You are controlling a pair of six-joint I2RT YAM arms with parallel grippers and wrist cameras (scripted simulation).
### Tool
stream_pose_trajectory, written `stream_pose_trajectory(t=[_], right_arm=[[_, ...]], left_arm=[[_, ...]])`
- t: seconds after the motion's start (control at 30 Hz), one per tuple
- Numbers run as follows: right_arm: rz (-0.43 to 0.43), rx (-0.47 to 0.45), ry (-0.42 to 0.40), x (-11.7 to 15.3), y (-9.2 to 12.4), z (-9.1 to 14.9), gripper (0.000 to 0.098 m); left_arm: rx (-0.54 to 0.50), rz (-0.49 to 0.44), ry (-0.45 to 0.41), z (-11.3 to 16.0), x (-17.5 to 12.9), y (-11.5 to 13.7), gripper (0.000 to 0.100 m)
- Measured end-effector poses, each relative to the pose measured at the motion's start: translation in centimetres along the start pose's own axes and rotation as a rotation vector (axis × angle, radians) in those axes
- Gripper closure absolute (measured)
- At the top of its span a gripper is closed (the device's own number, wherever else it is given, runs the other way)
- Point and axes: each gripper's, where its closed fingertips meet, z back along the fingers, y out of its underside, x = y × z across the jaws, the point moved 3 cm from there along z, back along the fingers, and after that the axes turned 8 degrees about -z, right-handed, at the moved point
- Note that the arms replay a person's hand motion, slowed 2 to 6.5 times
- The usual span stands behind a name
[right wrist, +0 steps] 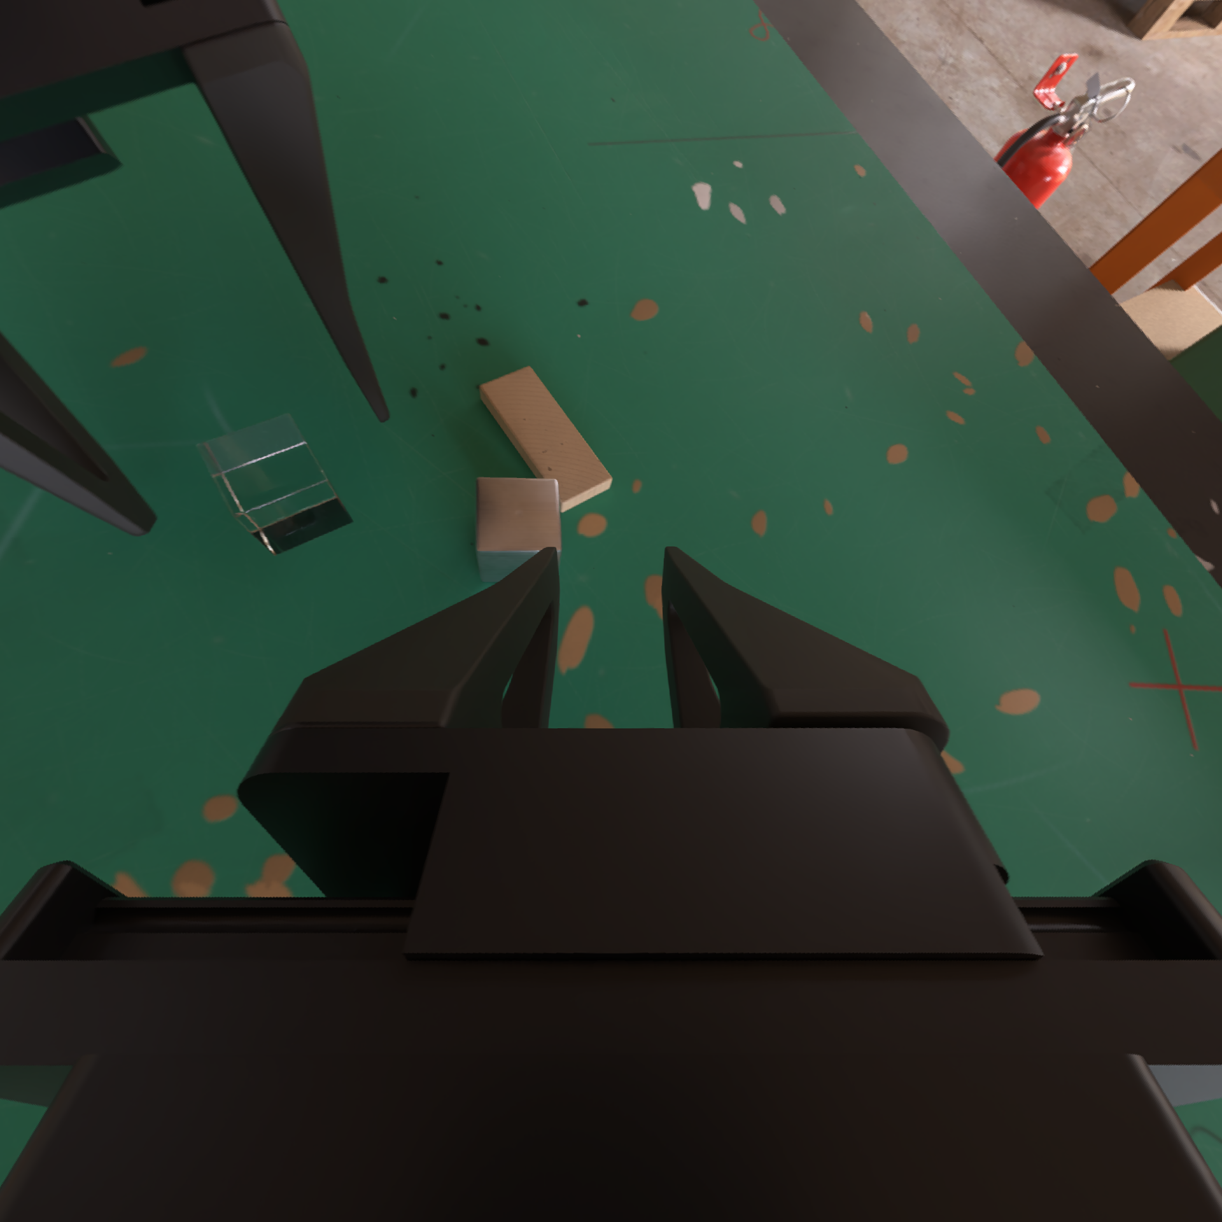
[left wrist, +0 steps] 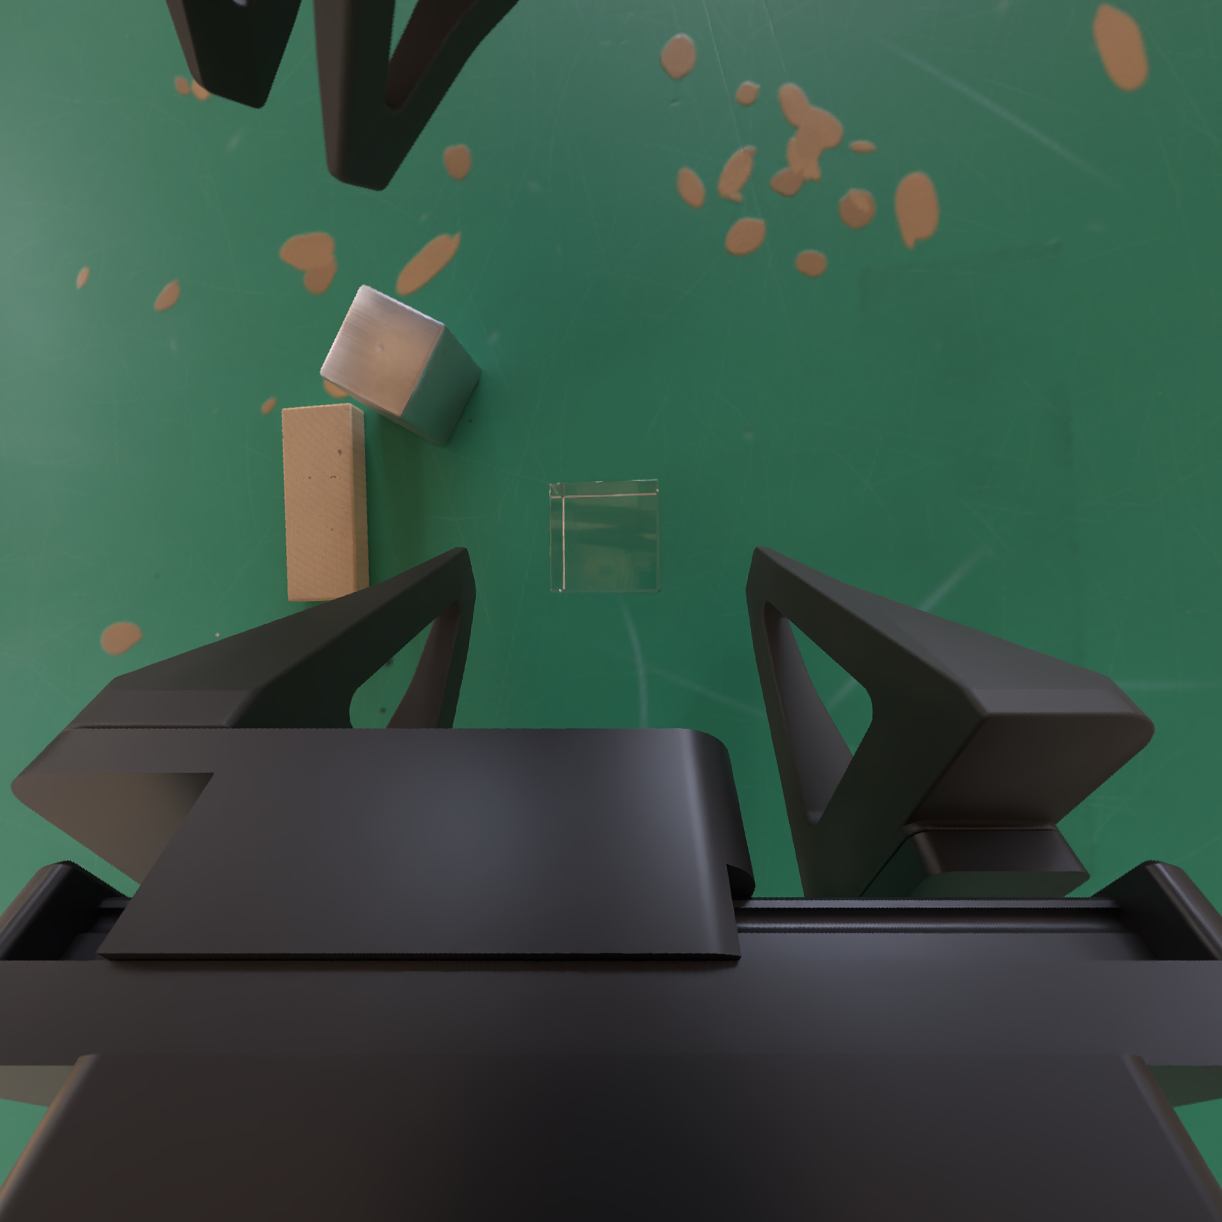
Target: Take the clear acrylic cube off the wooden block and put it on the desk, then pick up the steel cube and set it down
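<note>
The clear acrylic cube rests on the green desk, directly below my left gripper, which is open and empty above it. The cube also shows in the right wrist view, between the left gripper's fingers. The flat wooden block lies to its left with nothing on it. The steel cube sits on the desk at the block's far end. In the right wrist view the steel cube touches the block. My right gripper is open and empty, above and just right of the steel cube.
The green desk carries tan paint spots and scratches. The right gripper's fingers hang at the top left of the left wrist view. The desk's dark edge runs at the upper right, with a red fire extinguisher on the floor beyond.
</note>
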Motion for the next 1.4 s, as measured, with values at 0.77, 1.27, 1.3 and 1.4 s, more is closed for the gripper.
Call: stream_pose_trajectory(t=[0.77, 1.27, 1.3, 1.4], right_arm=[[-0.047, 0.027, -0.113, 2.1, -0.1, -1.2, 0.0458], [-0.027, 0.11, -0.05, 2.1, -0.2, -3.5, 0.0383], [-0.023, 0.115, -0.048, 2.2, -0.1, -3.6, 0.0382], [-0.014, 0.122, -0.046, 2.3, 0.0, -3.7, 0.0381]], left_arm=[[-0.014, 0.055, 0.004, 0.5, 0.4, 1.2, 0.031], [-0.024, 0.096, 0.018, 0.1, 0.1, 0.7, 0.044], [-0.025, 0.1, 0.017, 0.0, 0.1, 0.6, 0.044], [-0.029, 0.107, 0.006, -0.2, 0.1, 0.3, 0.046]])
